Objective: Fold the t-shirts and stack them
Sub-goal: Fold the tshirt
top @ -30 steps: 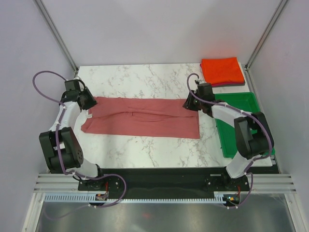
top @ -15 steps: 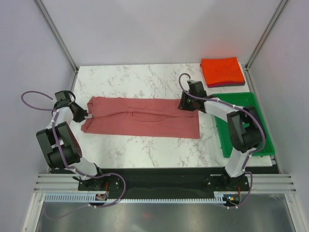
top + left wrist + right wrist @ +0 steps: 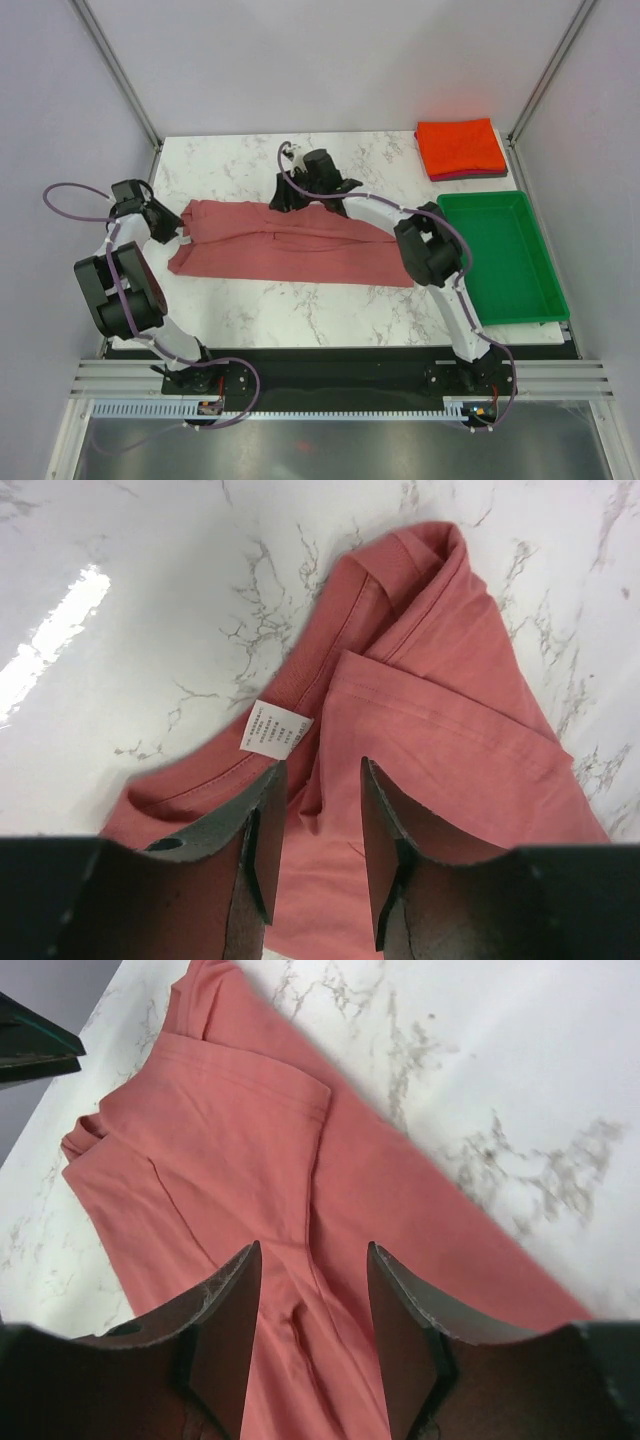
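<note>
While the dusty rose t-shirt (image 3: 300, 245) lies as a long, soft band across the middle of the veined marble table (image 3: 240, 160), its matte cotton shows shallow creases, stitched hems and a small white label (image 3: 275, 727) at the ribbed collar end on the left. The orange-red t-shirt (image 3: 460, 145) sits as a neat square at the far right corner, on a maroon t-shirt (image 3: 470, 176) of which only a dark edge shows. Beside them is a glossy green tray (image 3: 495, 255). The left gripper (image 3: 315, 770) hovers over the collar end with its claw spread, pinching nothing. The right gripper (image 3: 312, 1260) is likewise spread above the cloth. A second ago it was at the shirt's right end. It has since swung to the middle of the far edge.
</note>
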Robot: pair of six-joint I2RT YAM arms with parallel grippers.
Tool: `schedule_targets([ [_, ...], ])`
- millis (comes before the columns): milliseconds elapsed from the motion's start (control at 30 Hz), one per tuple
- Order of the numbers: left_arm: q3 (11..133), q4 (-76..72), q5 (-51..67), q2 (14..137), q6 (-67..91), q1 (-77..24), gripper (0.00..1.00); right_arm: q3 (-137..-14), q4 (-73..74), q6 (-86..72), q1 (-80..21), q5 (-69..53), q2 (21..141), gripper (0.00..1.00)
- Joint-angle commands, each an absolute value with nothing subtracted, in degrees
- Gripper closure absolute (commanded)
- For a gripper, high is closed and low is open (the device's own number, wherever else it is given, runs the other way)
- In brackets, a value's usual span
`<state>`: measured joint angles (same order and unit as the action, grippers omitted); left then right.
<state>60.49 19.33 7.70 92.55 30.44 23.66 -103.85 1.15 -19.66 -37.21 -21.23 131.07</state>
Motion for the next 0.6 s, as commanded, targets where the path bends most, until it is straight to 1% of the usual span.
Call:
schedule_targets([
  [0, 63.4, 17.8, 13.0, 95.7, 30.1, 23.6, 0.58, -114.1, 0.4, -17.0, -38.4, -25.2, 138.1, 0.45],
  [67, 64.3, 17.1, 14.8, 97.5, 29.6, 22.5, 0.58, -120.1, 0.4, -16.9, -39.3, -24.1, 142.5, 0.45],
  [167, 65.5, 16.9, 15.5, 99.0, 29.0, 21.4, 0.59, -125.1, -1.2, -17.7, -40.1, -23.8, 147.2, 0.45],
  [367, 65.7, 15.6, 16.5, 101.3, 28.2, 20.7, 0.6, -128.2, -5.5, -17.8, -41.5, -24.5, 152.0, 0.42],
  [500, 65.7, 15.2, 15.7, 101.5, 27.4, 20.7, 0.64, -130.8, -6.1, -17.6, -42.4, -24.8, 154.4, 0.43],
  [567, 65.8, 15.2, 15.6, 101.5, 27.2, 20.7, 0.65, -131.4, -6.9, -17.6, -42.6, -24.7, 155.2, 0.44],
])
